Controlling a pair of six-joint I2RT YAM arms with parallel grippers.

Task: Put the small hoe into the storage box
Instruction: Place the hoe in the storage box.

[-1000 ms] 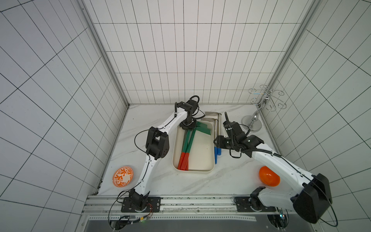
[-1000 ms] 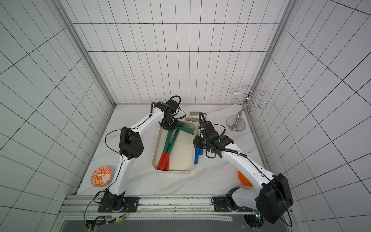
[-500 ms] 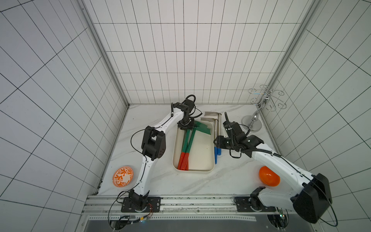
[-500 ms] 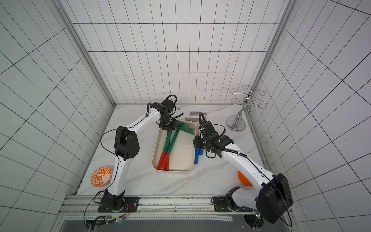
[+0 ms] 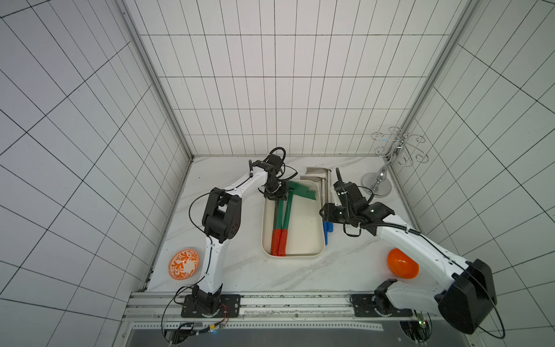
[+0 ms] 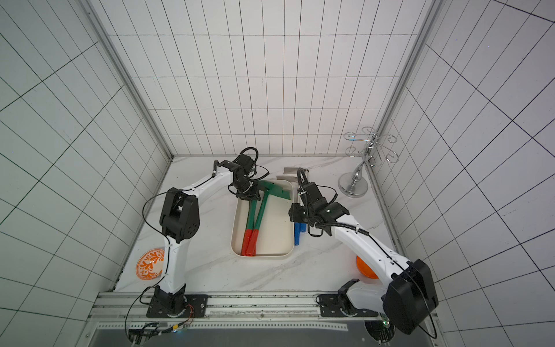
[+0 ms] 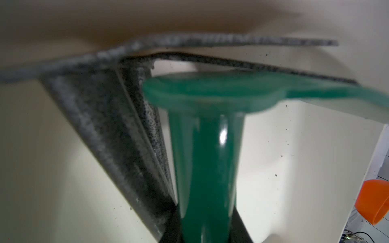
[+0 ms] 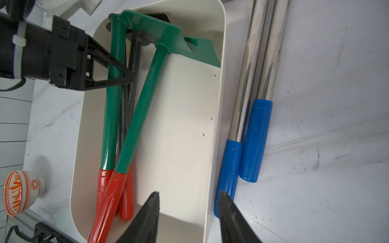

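Observation:
The storage box (image 5: pixel 304 231) (image 6: pixel 277 231) (image 8: pixel 179 136) lies mid-table in both top views. At its left side lie two green-shafted, red-gripped hoes and a dark speckled hoe (image 8: pixel 132 69) (image 7: pixel 105 109). My left gripper (image 5: pixel 277 196) (image 6: pixel 249 196) (image 8: pixel 124 78) (image 7: pixel 206 231) is shut on the shaft of the leftmost green one, the small hoe (image 5: pixel 279 214) (image 6: pixel 251 214) (image 8: pixel 112 109) (image 7: pixel 206 157), just below its head at the box's far end. The second green hoe (image 5: pixel 288 210) (image 8: pixel 143 105) leans against it. My right gripper (image 5: pixel 324 214) (image 6: pixel 292 211) (image 8: pixel 187 210) is open, straddling the box's right wall.
Two steel hoes with blue grips (image 5: pixel 327 229) (image 6: pixel 300 231) (image 8: pixel 254 136) lie on the table against the box's right side. A chrome stand (image 5: pixel 380 180) (image 6: pixel 356 183) stands at the back right. An orange bowl (image 5: pixel 402 264) sits front right and a patterned bowl (image 5: pixel 183 263) (image 8: pixel 21 191) front left.
My left gripper has shifted slightly left and toward the front over the box's far end, down onto the green shaft. The right arm has not moved.

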